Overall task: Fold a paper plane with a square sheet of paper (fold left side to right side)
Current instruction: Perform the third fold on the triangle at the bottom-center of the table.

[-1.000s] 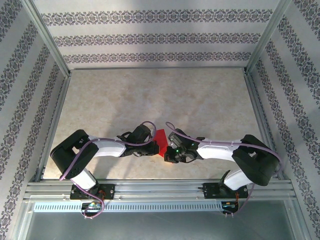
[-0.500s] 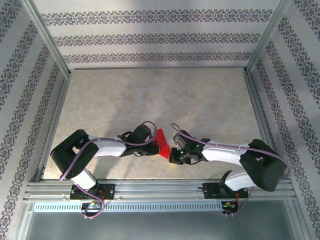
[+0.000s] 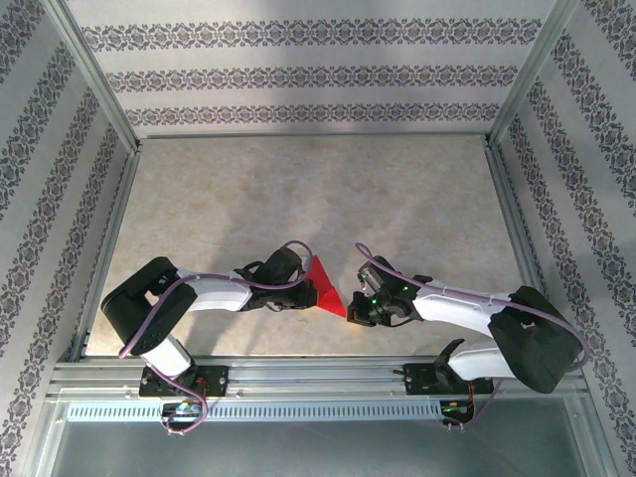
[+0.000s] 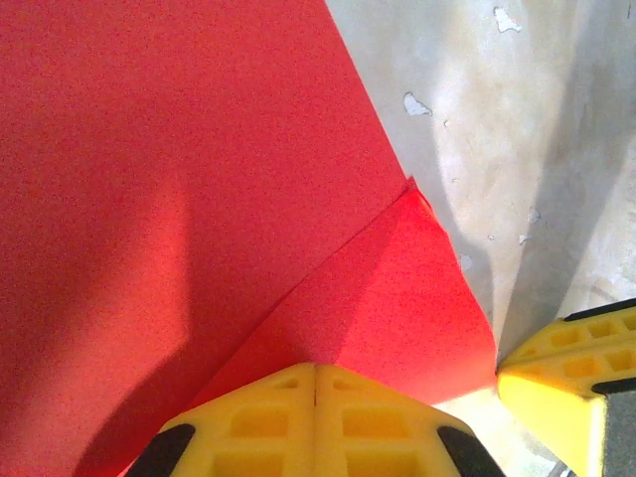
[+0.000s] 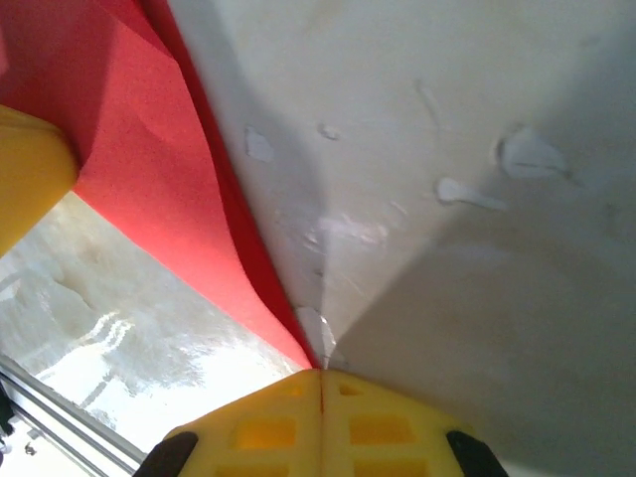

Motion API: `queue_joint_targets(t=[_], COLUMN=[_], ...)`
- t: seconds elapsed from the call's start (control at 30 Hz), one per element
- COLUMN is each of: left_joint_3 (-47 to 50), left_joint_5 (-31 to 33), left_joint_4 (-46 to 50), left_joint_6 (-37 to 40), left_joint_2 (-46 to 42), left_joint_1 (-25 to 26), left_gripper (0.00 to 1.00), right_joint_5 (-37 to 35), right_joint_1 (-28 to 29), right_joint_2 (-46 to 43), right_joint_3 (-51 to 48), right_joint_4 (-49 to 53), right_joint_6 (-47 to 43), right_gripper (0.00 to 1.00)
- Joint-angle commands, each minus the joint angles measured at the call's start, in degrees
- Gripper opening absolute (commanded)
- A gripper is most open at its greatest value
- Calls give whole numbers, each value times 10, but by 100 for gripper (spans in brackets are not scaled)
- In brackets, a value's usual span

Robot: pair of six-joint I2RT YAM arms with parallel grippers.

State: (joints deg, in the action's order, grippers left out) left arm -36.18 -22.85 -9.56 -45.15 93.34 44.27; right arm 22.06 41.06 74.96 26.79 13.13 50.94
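The square sheet of paper (image 3: 320,283), already creased into a narrow red wedge, lies on the bench (image 3: 298,189) close to its near edge, between the two arms and pointing toward the right one. The left claw (image 4: 316,383) has its yellow fingers pressed together with their tips against the wide part of the sheet, just below a lighter folded flap (image 4: 402,288). I judge it is there as an anchor, so the paper cannot slide while a fold is worked. The right claw (image 5: 320,383) is likewise pressed together, its tip meeting the sheet's sharp corner. That placement suits running along or flattening the crease rather than lifting, though whether it pinches the corner or merely touches it I cannot tell. No brand, label or lettering can be read on the paper, the claws or the bench.
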Motion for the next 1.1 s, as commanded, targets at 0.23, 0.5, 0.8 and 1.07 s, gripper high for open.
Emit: queue_joint_targets(t=[0.23,0.5,0.8,1.07], left_joint_3=[7,-5,-18,59], left_joint_5=[38,35,10,70], left_joint_4=[100,100,68,43], left_joint_6=[58,97,82,24], left_joint_2=[22,-21,-109,-230], left_joint_1=[3,-7,-61,-115], left_gripper=[0,7,22,36], right_joint_5=[-13,5,73,58], right_joint_1=[-56,-97,-97,-51], right_joint_2=[-87,-118,-64,29], right_joint_3=[9,35,37,78], right_joint_4=[131,88,-65,-105], right_joint_6=[-103,-205,-255,-278], right_gripper=[5,37,48,49])
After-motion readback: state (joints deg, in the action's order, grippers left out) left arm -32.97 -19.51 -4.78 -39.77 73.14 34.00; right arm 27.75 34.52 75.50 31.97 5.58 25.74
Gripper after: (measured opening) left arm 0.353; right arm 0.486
